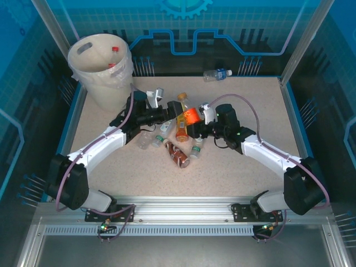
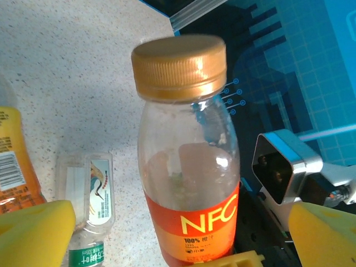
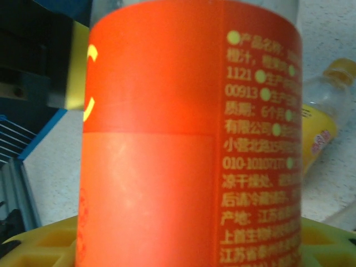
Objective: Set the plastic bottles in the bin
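So the right gripper (image 1: 198, 118) is clamping the orange NFC bottle (image 1: 191, 116) and holding it upright over the middle of the worktop (image 1: 239, 178). I can't tell if its base is touching anything. In the right wrist view that gripper (image 3: 183, 250) is sitting low in the frame and the bottle's orange label (image 3: 167, 139) is taking up nearly the whole picture. A yellow-labelled bottle (image 3: 320, 128) is lying on the worktop off to the right.

The left gripper (image 1: 171, 115) is hanging wide open right at the same bottle. In the left wrist view it (image 2: 178, 239) is pointing straight at the bottle (image 2: 189, 183), gold cap (image 2: 179, 64) up top. The yellow pads (image 2: 33, 233) are standing out on either side and not touching it. A small clear bottle with a green label (image 2: 89, 206) is lying on the worktop behind it, lower left.

The rest of the pile is sitting under and around the two grippers. There's an amber bottle with a yellow cap (image 1: 182, 130), a brown bottle (image 1: 178, 154) lying flat, and a couple of little green-capped bottles (image 1: 157, 140).

The bin (image 1: 105, 89) is standing at the far-left corner, well apart from the held bottle, with a red-capped bottle (image 1: 114, 53) inside. One blue-labelled bottle (image 1: 217, 74) is lying alone at the far edge.
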Action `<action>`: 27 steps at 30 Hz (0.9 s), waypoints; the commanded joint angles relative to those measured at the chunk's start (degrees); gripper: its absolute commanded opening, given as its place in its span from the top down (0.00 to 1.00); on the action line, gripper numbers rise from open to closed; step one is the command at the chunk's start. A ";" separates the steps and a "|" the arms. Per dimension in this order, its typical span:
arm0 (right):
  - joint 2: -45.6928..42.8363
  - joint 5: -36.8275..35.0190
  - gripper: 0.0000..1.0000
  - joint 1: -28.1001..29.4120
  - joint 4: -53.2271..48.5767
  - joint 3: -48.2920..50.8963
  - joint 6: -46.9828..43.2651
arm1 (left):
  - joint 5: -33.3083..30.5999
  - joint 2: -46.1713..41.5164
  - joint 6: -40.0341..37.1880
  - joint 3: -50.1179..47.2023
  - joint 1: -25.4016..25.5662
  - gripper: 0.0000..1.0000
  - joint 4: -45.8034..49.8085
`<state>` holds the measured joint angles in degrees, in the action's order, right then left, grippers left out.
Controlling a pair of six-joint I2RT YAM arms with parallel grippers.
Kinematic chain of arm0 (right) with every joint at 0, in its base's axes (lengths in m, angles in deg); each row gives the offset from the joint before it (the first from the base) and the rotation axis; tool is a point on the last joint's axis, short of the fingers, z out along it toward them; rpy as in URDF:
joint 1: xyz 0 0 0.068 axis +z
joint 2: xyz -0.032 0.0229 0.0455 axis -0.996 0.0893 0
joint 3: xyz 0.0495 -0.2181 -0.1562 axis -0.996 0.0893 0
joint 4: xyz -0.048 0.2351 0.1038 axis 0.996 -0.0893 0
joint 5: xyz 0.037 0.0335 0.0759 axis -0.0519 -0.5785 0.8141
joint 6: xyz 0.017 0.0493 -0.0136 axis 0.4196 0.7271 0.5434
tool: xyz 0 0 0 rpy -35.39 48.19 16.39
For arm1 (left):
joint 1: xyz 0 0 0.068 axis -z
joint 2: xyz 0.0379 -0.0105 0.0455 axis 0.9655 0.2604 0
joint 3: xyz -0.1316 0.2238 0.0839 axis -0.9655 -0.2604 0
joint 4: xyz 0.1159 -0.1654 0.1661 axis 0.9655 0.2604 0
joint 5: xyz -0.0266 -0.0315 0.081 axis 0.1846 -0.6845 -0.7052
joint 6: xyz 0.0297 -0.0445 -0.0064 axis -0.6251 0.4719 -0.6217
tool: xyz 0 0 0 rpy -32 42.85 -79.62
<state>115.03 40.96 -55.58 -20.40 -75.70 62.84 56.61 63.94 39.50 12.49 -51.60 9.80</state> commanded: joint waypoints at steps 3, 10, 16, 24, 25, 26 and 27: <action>-1.15 6.34 0.51 1.33 9.06 1.78 4.46 | -0.93 1.34 2.91 -1.33 1.12 0.02 -8.29; 0.70 8.79 0.49 2.86 12.30 1.25 6.37 | 2.46 4.22 5.49 -0.94 1.87 0.18 -15.50; 2.77 9.95 0.48 3.91 17.98 1.48 10.50 | 2.66 4.93 5.62 -1.14 2.43 0.32 -17.00; 5.31 10.07 0.42 4.44 20.35 0.24 12.52 | 3.17 4.81 4.82 -1.42 2.53 0.50 -18.05; 5.36 9.96 0.41 4.45 19.99 0.08 12.32 | 3.00 4.81 4.73 -1.42 2.53 0.51 -17.81; 5.23 9.73 0.39 4.42 19.48 -0.06 12.02 | 2.82 4.82 4.56 -1.28 2.50 0.52 -17.45; 5.11 9.32 0.36 4.45 18.56 -0.14 11.61 | 2.63 4.80 4.35 -1.16 2.53 0.52 -17.03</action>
<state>119.53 49.66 -52.25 -3.05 -74.17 73.50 57.28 68.77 45.07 11.50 -50.04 -4.87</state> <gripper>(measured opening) 0.630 0.579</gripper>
